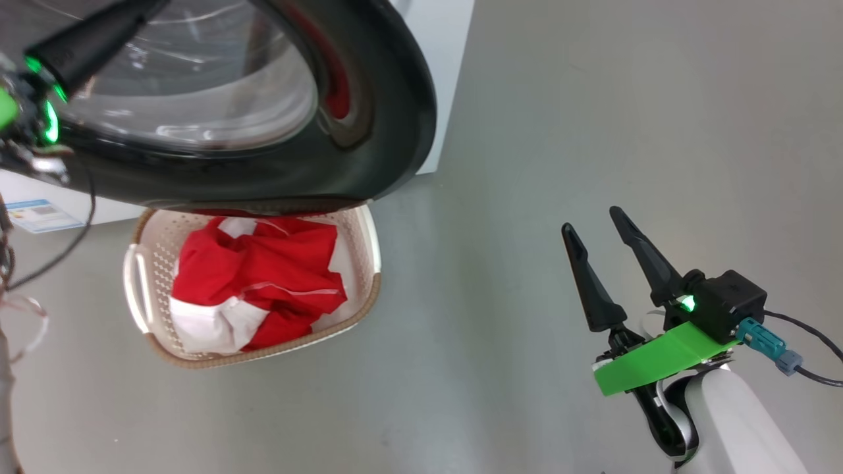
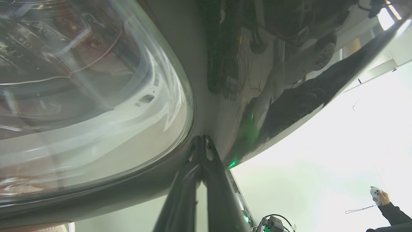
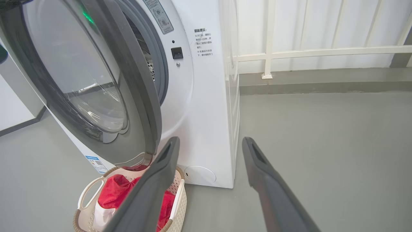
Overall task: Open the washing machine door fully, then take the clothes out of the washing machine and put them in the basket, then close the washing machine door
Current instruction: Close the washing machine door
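Observation:
The washing machine door (image 1: 375,125), a glossy black ring around bulging glass, stands partly open over the basket (image 1: 153,263). The red and white clothes (image 1: 263,270) lie in that basket. My left gripper (image 1: 99,33) is shut, and its fingertips (image 2: 201,141) rest against the door's black ring (image 2: 222,106) beside the glass. My right gripper (image 1: 591,221) hangs open and empty over bare floor to the right. In the right wrist view my right gripper (image 3: 210,140) faces the white washing machine (image 3: 206,112), its door (image 3: 138,80), the basket (image 3: 180,196) and the clothes (image 3: 112,193).
A blue label (image 1: 39,216) sits low on the machine's front. A white railing (image 3: 305,53) runs along the far wall. Grey floor (image 1: 593,99) stretches right of the machine. A person's hand (image 2: 381,195) holding a small controller shows at the lower right of the left wrist view.

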You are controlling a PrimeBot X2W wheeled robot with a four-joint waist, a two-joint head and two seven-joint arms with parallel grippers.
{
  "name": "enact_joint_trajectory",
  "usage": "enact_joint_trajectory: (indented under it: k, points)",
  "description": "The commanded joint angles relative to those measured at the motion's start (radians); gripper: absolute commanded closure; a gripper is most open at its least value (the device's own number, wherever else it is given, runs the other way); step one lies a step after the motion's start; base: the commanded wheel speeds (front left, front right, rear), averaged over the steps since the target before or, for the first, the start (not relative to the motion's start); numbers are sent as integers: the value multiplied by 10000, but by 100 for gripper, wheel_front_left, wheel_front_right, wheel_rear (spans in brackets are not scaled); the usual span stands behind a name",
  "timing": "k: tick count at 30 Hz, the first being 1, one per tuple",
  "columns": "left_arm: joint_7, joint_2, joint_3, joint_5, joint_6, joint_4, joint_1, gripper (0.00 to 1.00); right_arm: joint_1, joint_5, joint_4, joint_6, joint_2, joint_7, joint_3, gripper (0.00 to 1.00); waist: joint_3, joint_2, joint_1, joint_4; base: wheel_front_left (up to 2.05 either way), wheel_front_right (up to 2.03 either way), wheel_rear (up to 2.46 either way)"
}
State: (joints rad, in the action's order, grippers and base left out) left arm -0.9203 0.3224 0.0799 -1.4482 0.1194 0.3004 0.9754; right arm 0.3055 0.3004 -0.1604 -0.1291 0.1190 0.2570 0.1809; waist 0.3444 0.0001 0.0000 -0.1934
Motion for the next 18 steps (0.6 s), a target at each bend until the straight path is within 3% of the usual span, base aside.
enact_joint_trajectory:
  k: [1, 2, 5, 6, 7, 8, 18]
  points:
    - [115, 582, -263, -231, 112, -549, -348, 76, -79, -100, 194, -16, 115, 48, 201, 0, -242, -1, 0, 301, 0, 0, 0]
    - [115, 582, -263, -231, 112, -549, -348, 76, -79, -100, 194, -16, 115, 48, 201, 0, -242, -1, 0, 301, 0, 0, 0]
    - [240, 605, -343, -431, 112, -932, -899, 56, -134, -94, 176, -16, 235, 48, 198, 0, -400, -1, 0, 522, 0, 0, 0]
    - [304, 614, -381, -478, 112, -1050, -1103, 41, -155, -86, 166, -16, 281, 48, 187, 0, -455, -1, 0, 601, 0, 0, 0]
    - [374, 643, -400, -477, 112, -1175, -1311, 15, -174, -73, 154, -16, 332, 48, 186, 0, -507, -1, 0, 677, 0, 0, 0]
    - [444, 657, -419, -497, 112, -1294, -1547, 0, -199, -60, 138, -16, 381, 48, 182, 0, -569, -1, 0, 753, 0, 0, 0]
    - [1557, 831, -678, -368, 113, -2083, -4029, 0, -617, 22, 93, -16, 775, 48, 93, 0, -1053, -1, 0, 1496, 0, 0, 0]
